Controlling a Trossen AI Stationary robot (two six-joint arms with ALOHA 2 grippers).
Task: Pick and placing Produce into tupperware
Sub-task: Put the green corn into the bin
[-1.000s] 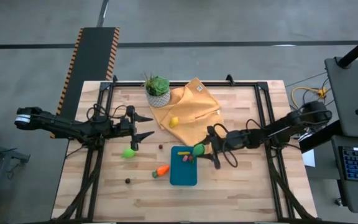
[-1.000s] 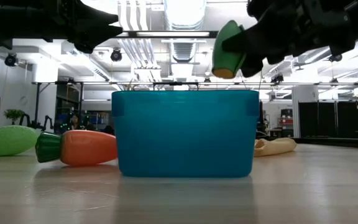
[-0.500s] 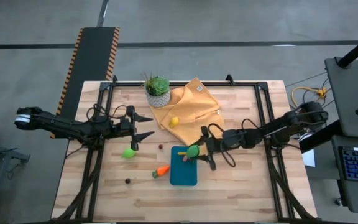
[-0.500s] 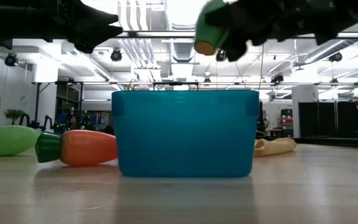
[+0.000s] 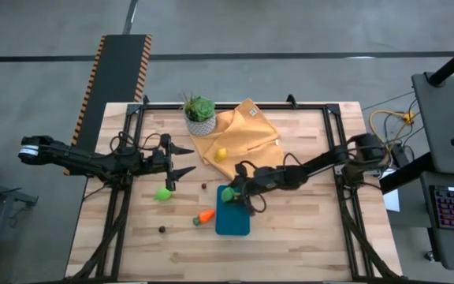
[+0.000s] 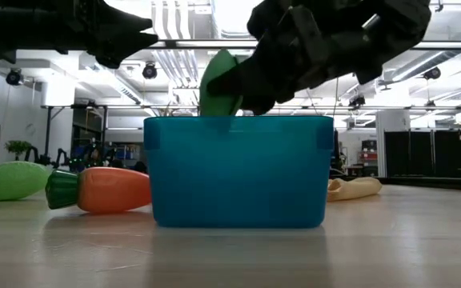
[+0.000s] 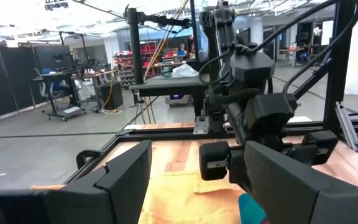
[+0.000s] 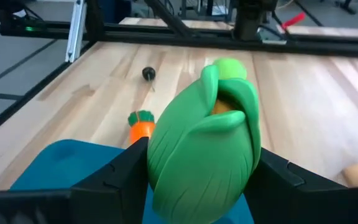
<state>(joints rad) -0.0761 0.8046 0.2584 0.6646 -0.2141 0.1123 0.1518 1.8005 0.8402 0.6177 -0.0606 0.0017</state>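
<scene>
The right end effector [image 5: 228, 194] is positioned over the far left corner of the teal tupperware [image 5: 232, 217], its fingers clamped on a green leafy produce piece [image 8: 204, 146] with a yellow-orange core showing between the leaves. In the low view this piece [image 6: 221, 84] hangs at the level of the tupperware [image 6: 238, 170] rim, tilted, with its lower end at or just below the rim line. The tupperware stands upright on the wooden tabletop [image 5: 306, 237], near the front centre. The left end effector [image 5: 186, 159] is held above the tabletop on the left side, well apart from the tupperware; its fingers are spread and grasp nothing. A lime green produce piece [image 5: 163, 193] lies on the tabletop near the left end effector. An orange carrot [image 5: 204, 215] with a green top lies just beside the left wall of the tupperware. Two small dark items [image 5: 162, 229] lie on the tabletop, one [image 5: 204, 186] nearer the cloth. A yellow produce piece [image 5: 221, 154] rests on the mustard cloth [image 5: 247, 130], next to a potted plant [image 5: 199, 114].
</scene>
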